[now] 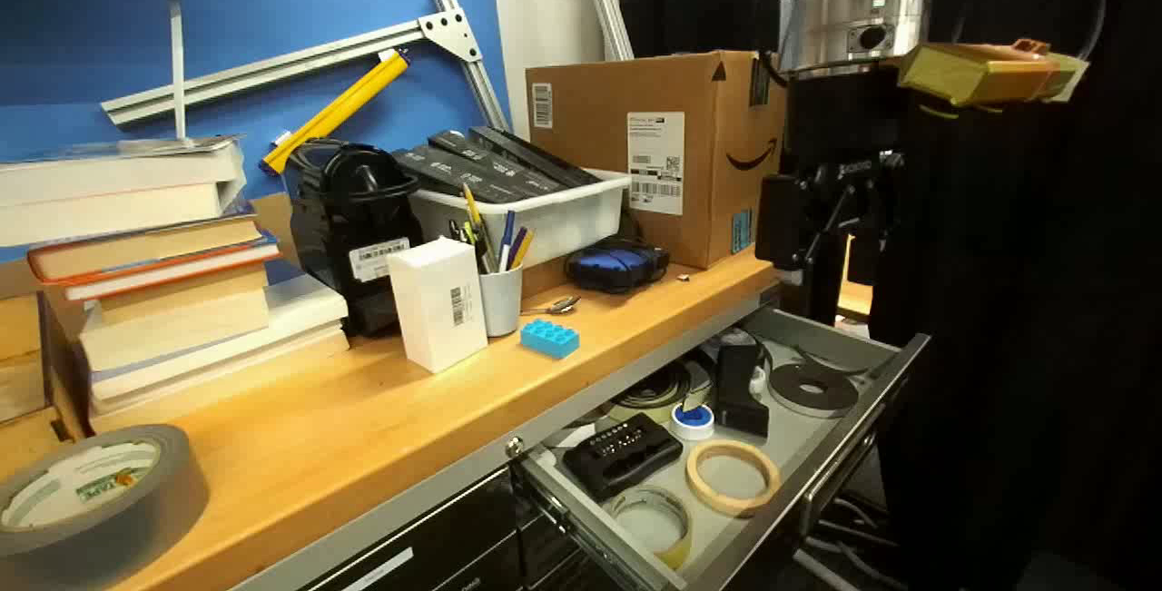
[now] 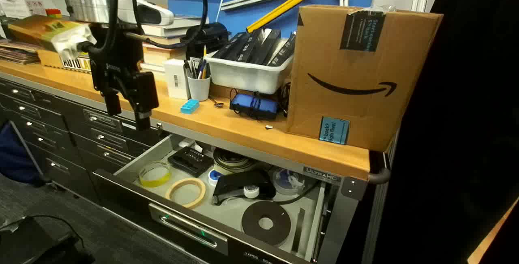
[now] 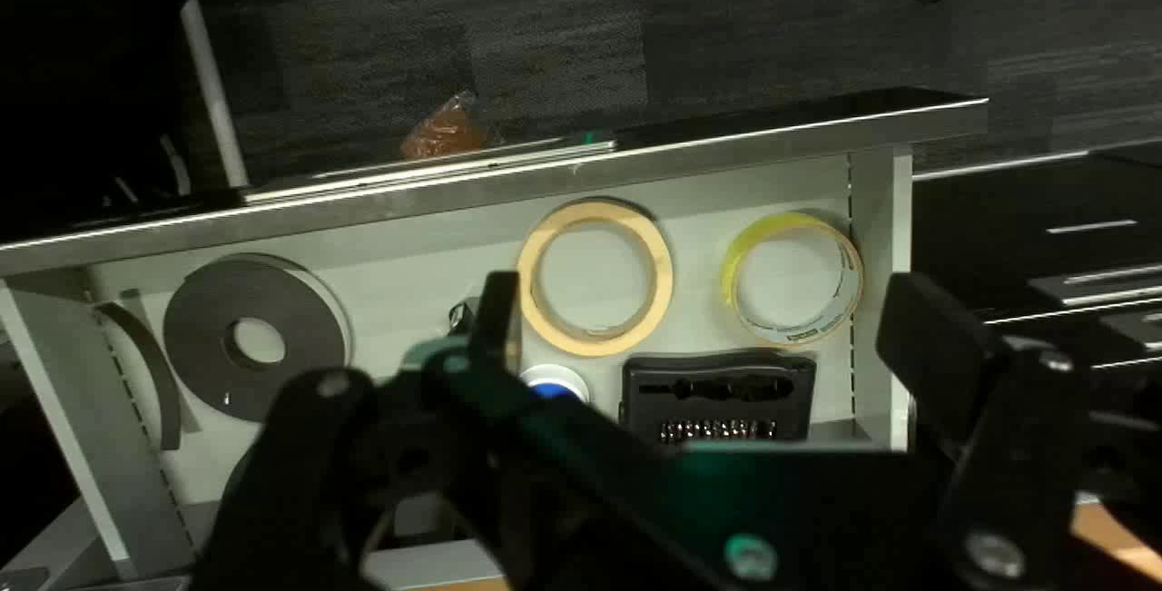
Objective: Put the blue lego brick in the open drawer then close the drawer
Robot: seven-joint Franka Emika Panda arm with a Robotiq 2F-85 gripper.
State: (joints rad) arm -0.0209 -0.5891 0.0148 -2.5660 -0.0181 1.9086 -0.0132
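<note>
Gripper (image 3: 704, 317), spread wide and empty, hangs higher than the open drawer (image 2: 223, 213), while the blue lego brick (image 1: 549, 338) sits on the workbench (image 1: 363, 396) near the pen cup (image 1: 502, 302), so reaching for it seems the step in hand, calling next for alignment over the brick.

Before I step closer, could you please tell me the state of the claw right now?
Claw: open, holding nothing; the blue brick sits on the bench.
</note>
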